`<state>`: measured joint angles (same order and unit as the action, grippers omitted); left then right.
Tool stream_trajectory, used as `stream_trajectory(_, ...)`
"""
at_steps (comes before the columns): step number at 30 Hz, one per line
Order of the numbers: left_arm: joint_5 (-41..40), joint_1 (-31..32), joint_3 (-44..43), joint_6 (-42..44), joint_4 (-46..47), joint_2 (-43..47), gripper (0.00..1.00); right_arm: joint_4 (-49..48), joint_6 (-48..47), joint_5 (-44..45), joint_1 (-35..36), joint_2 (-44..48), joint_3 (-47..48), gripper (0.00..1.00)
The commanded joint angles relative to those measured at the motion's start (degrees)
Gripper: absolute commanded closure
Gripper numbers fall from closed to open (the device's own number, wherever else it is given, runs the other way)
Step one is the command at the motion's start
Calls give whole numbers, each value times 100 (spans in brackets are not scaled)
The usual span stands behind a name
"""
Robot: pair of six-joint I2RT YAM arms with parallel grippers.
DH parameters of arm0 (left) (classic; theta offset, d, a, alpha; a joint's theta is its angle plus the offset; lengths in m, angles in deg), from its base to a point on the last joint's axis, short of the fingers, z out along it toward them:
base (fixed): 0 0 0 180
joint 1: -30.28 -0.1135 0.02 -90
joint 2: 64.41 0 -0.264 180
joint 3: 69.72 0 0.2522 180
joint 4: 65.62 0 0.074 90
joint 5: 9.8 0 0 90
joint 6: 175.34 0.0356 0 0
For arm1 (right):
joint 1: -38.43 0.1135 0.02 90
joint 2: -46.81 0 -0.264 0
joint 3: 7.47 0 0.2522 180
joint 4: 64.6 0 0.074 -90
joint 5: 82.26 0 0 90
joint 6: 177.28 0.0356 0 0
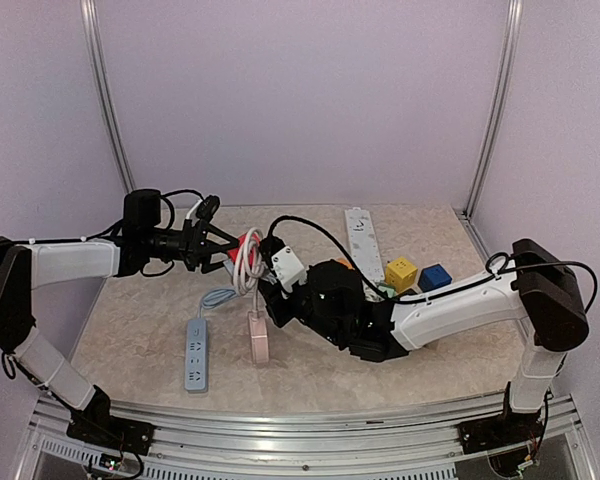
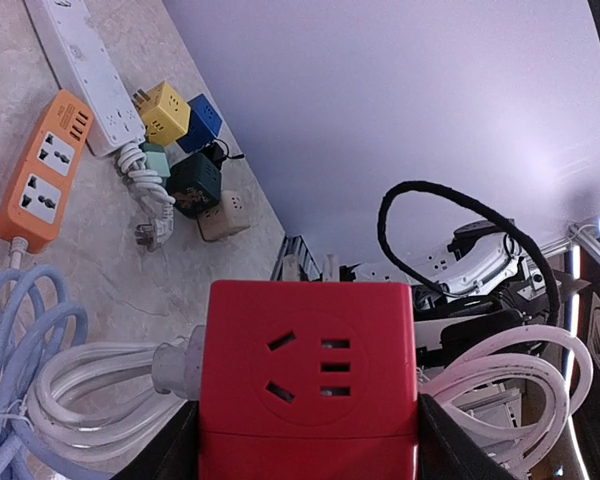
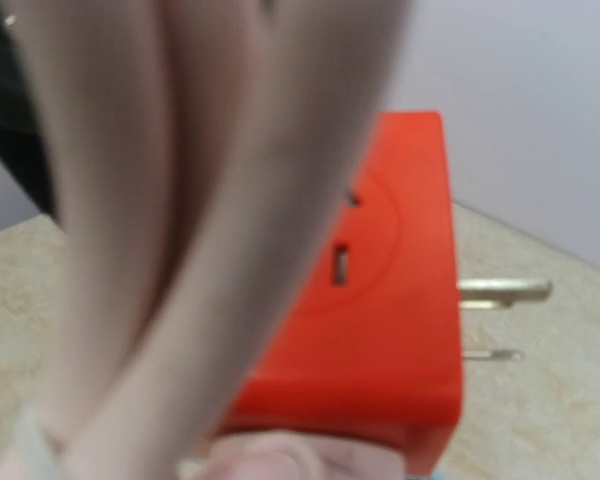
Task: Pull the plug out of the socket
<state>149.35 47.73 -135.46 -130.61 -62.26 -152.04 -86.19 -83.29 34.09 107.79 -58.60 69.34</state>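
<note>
The light, hard, smooth red cube socket (image 2: 308,370) hung pinched in the left gripper (image 1: 218,247) above the table (image 1: 130,340), its springy-corded white plug (image 2: 177,366) probably best gripped by the body, while I couldn't tell whether the right gripper (image 1: 280,288) nearby was spread or closed.

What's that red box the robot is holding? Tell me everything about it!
The red cube socket looks like smooth plastic. The side facing the left wrist camera has a round panel of plug slots. The left arm's fingers squeeze it from both sides. A white plug on a looped cable sits in one side, and metal prongs poke out of another.
</note>
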Motion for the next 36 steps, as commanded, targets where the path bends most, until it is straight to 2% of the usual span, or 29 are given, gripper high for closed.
stream_trajectory(1,-200,-305,-245,391,243,285,82,-799,-933,-568,17,506,-409,100)
stream_trajectory(5,-189,-309,-259,401,221,260,82,-522,-1512,-1304,84,546,-342,100)
stream_trajectory(10,-199,-319,-259,419,195,238,82,-393,-1615,-1433,113,447,-253,100)
stream_trajectory(17,-263,-339,-233,428,194,273,82,-406,-1047,-299,114,431,-157,100)
stream_trajectory(22,-314,-430,-207,431,204,368,82,369,-110,450,8,383,153,100)
stream_trajectory(29,-332,-446,-198,433,212,410,82,1033,776,887,-142,402,275,100)
stream_trajectory(36,-340,-451,-198,432,208,413,82,1181,943,898,-195,412,317,100)
